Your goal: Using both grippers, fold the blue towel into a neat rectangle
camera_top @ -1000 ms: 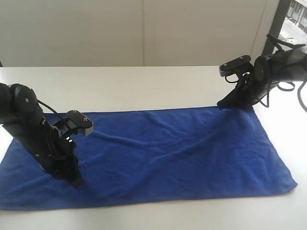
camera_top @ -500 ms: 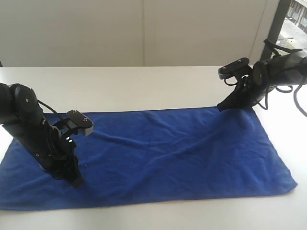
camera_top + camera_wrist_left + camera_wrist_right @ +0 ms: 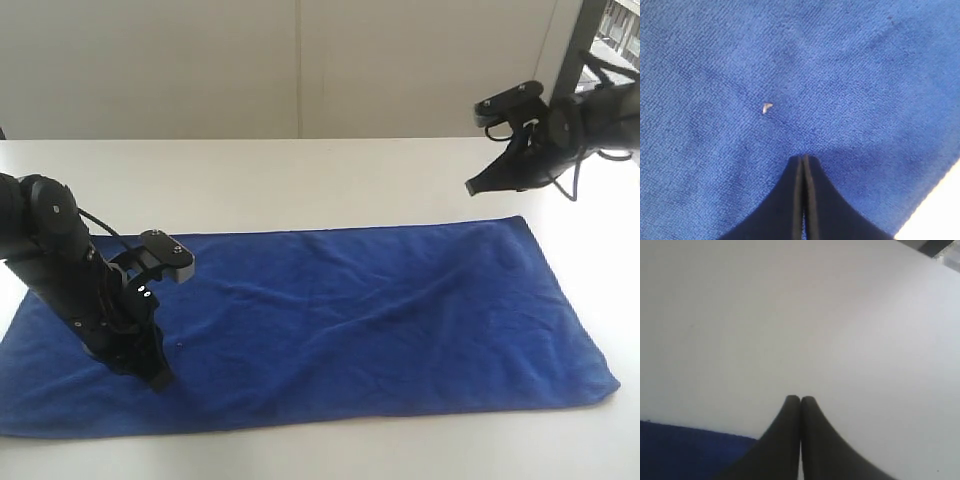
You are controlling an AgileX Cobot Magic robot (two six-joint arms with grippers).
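Both clenched, empty: left gripper (image 3: 158,379) rests on unfolded blue towel (image 3: 350,320), right gripper (image 3: 473,187) hovers beyond its far-right corner; corners need grasping first.

Seemingly a robotics lab: plain white table (image 3: 300,175), blank white panelled wall (image 3: 180,60), dark metal upright (image 3: 571,45) behind.

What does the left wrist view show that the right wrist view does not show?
Only the left wrist view shows the blue towel filling almost the whole picture, with a small pale speck on it and the left end effector over the cloth. Only the right wrist view shows the right end effector over the bare white table, with the towel only in one corner. Both show a shut end effector, some towel and some table.
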